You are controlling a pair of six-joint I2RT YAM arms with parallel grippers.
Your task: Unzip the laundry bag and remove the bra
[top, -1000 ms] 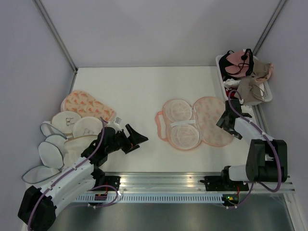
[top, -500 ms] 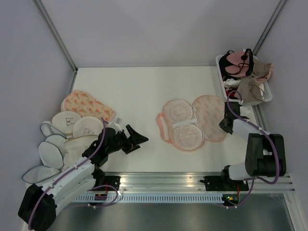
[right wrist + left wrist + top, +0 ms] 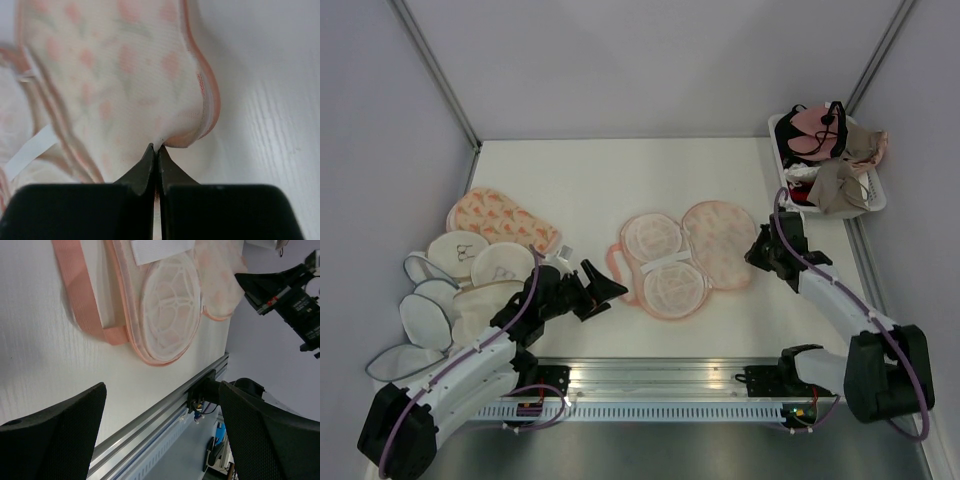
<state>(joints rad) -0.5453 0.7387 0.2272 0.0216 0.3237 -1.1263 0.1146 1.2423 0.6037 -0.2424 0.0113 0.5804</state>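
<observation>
Tightly clenched with the right gripper (image 3: 155, 151) on the pink-trimmed rim of the laundry bag (image 3: 125, 75), black fingertips (image 3: 142, 172) pressed together and a small fold of the fabric nipped between them. From above, gripping at the bag's right edge, low on the carrot-printed lobe. Lying unzipped and spread flat on the white table (image 3: 620, 180), with the printed flap toward the clamping tips. On the other half, white mesh cups crossed by a white elastic band (image 3: 665, 262), and at the bag's left end a peach strap loop (image 3: 617, 262) sticking out. Just left of the bag, hanging low over the table with the left gripper (image 3: 605, 280), jaws spread wide and grasping nothing, pointed at the strap loop, near it but apart. Farther left of the bag, well apart: a second carrot-print pouch (image 3: 500, 220) and a heap of round white mesh pouches (image 3: 450, 290). Up and to the right of the bag, apart from it: a white basket (image 3: 872, 206) piled with garments. At the basket end farthest from the bag, on top, the pink bra (image 3: 808, 122) with black straps. Over the end nearest the bag, draped, a beige bra (image 3: 840, 180).
</observation>
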